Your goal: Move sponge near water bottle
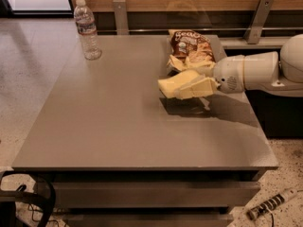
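The pale yellow sponge (174, 83) is held above the grey table (113, 126), right of its middle, with its shadow on the tabletop below. My gripper (191, 80) comes in from the right on a white arm and is shut on the sponge, its cream fingers (201, 86) on the near and far sides of the foam. The clear water bottle (86, 30) with a white cap stands upright at the table's far left corner, well to the left of the sponge.
A brown-and-yellow chip bag (191, 48) lies just behind the gripper at the far right of the table. Metal rail posts (120, 15) line the wall behind. Cables (272, 205) lie on the floor at the lower right.
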Motion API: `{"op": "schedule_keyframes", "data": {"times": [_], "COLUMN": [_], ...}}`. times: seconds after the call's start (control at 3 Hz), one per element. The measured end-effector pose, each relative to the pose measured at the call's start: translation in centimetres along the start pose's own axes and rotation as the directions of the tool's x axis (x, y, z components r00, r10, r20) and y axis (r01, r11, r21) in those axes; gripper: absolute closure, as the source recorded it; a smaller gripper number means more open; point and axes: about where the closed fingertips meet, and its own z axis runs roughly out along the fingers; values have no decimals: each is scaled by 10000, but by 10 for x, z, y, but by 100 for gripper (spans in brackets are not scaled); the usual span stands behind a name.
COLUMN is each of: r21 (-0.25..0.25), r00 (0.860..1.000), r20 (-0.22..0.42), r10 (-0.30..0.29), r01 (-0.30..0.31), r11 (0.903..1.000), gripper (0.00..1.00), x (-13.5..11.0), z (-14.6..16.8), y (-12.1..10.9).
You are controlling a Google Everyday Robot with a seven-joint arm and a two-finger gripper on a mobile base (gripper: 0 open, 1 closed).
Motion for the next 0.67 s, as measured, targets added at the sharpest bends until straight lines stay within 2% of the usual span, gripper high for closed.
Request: {"op": "schedule_keyframes", "data": {"times": [0.33,0.67], "r21": [740,1590], "r00": [9987,9970], "r20": [-320,-725], "r10": [410,263], "r01": [-385,-145], "r11": [9965,9872], "gripper": [100,100], "x": [-13,-46], "z": [-5,10], "y": [-40,-89]}}
